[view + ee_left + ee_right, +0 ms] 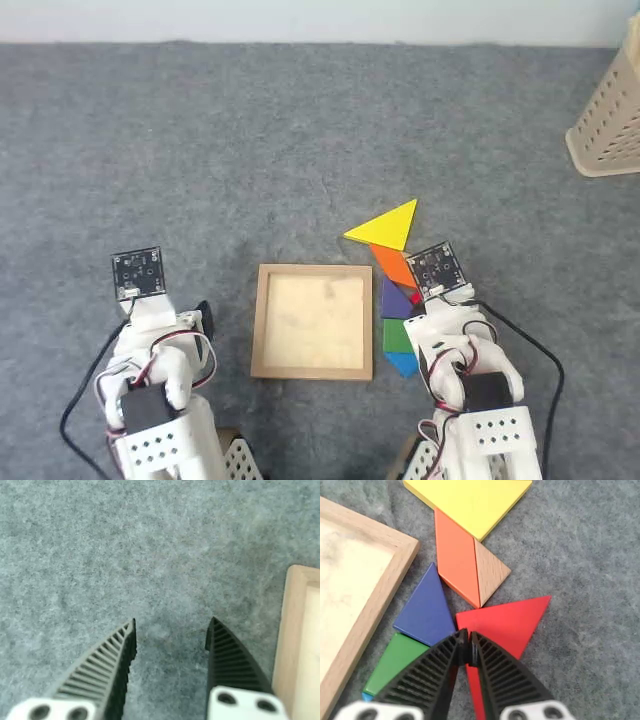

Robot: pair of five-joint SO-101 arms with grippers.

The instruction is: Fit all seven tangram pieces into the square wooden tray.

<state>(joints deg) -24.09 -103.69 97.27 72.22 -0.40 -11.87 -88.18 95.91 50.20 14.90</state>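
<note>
The right gripper hangs with its fingers pressed together, nothing between them, just over a corner of the red triangle. The pieces lie on the grey carpet just beside the wooden tray, outside it. They form a touching cluster: yellow triangle, orange parallelogram, tan triangle, dark blue triangle, green piece and light blue piece. The left gripper is spread wide above the carpet on the tray's other side.
</note>
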